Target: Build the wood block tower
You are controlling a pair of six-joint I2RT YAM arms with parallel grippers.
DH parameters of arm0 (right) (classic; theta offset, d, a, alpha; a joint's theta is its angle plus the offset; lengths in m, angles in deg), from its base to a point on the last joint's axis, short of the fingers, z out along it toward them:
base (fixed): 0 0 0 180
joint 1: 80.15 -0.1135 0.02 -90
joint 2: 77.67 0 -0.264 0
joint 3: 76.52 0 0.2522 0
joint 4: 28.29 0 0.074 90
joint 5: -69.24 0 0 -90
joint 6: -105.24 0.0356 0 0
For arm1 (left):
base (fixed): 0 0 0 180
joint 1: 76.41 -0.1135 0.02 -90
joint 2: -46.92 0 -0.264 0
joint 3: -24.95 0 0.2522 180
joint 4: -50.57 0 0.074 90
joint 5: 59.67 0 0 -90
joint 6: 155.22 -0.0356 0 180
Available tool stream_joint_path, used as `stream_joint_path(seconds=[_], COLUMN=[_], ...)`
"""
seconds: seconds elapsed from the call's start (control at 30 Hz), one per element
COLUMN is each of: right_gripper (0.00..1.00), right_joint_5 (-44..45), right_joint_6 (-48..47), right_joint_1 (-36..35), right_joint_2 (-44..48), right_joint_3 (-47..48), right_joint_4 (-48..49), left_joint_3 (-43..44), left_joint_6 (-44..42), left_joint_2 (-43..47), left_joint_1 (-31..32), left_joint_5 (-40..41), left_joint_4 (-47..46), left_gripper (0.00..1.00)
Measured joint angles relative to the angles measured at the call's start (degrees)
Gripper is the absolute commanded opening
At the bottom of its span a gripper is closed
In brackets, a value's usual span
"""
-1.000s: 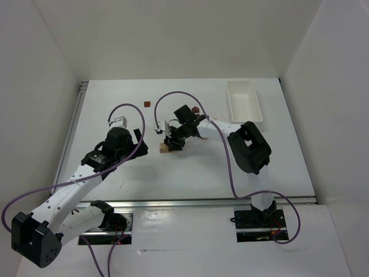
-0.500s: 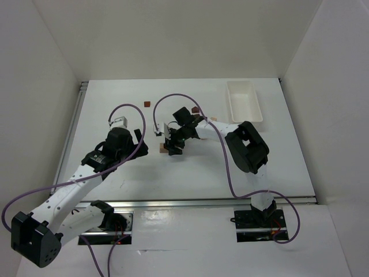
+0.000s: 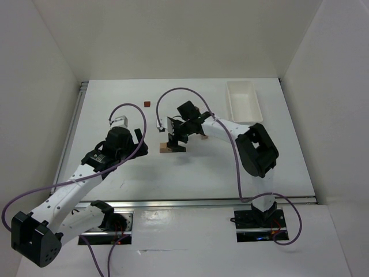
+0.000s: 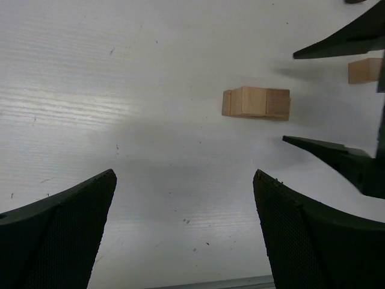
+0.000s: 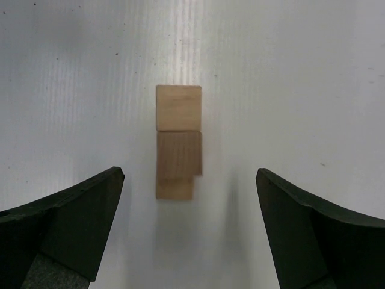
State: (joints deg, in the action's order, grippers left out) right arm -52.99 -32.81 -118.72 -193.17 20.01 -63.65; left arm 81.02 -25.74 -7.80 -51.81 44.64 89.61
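Observation:
The wood block tower is a short cluster of tan blocks on the white table. A darker tan block sits on a lower one, and a pale block lies against them. It also shows as the tower from above and the tower from the left wrist. My right gripper hangs just above and near the cluster, open, touching nothing. It appears as the right gripper in the top view. My left gripper is open and empty, left of the cluster, seen as the left gripper.
A loose tan block lies beyond the right fingers. A dark brown block sits alone at the back. The white tray stands at the back right. White walls enclose the table.
My right gripper has opened wide and let go of the block on the cluster, lifting back slightly. The left arm has not moved.

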Motion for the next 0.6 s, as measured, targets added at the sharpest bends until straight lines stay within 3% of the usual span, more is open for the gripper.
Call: stream_joint_path(seconds=[0.23, 0.6], right_gripper=[0.99, 0.99], right_joint_5=[0.61, 4.37], right_joint_6=[-7.61, -18.99], right_joint_1=[7.37, 13.75], right_joint_2=[8.48, 7.80], right_joint_3=[-0.55, 0.76], right_joint_4=[-3.23, -15.04], left_joint_3=[1.64, 3.91], left_joint_6=[-0.57, -0.52], left_joint_2=[-0.83, -4.35], left_joint_1=[0.00, 0.00], left_joint_5=[0.48, 3.87], left_joint_4=[-0.07, 0.96], left_gripper=[1.00, 1.00])
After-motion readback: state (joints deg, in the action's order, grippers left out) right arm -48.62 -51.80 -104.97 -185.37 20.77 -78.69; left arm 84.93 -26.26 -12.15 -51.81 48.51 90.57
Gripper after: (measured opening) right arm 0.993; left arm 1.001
